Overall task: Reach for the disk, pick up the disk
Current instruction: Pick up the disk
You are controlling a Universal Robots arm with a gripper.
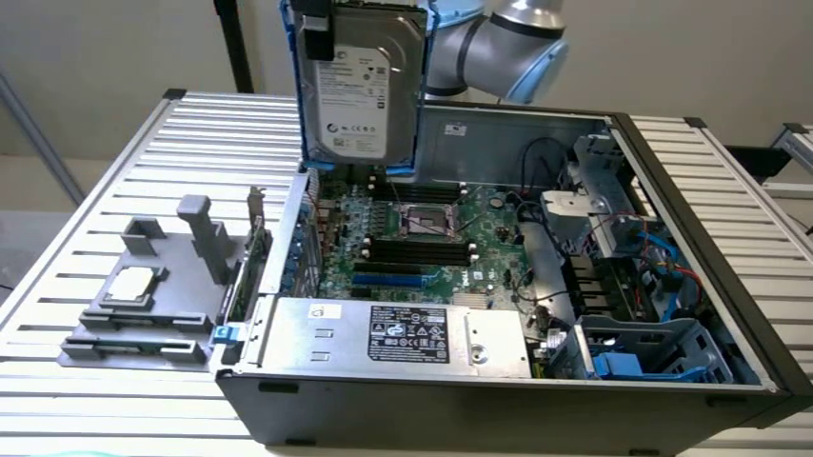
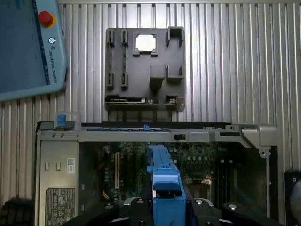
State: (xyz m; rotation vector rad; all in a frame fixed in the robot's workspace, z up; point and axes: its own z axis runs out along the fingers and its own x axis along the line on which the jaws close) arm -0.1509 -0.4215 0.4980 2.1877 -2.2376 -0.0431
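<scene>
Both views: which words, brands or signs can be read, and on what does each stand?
"UNIVERSAL ROBOTS": on the teach pendant, beside its red button.
Disk label: printed, too small to read.
Black label on the silver box: too small to read.
Sticker on the same box in the wrist view: unreadable.

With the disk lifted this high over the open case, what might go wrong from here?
1. The disk hangs on edge above the motherboard; a slip would likely drop it onto the exposed components.
2. In the wrist view the gripper sits on the blue rail, so the plastic might flex or unclip.
3. Loose cables lie nearby and may snag.
</scene>
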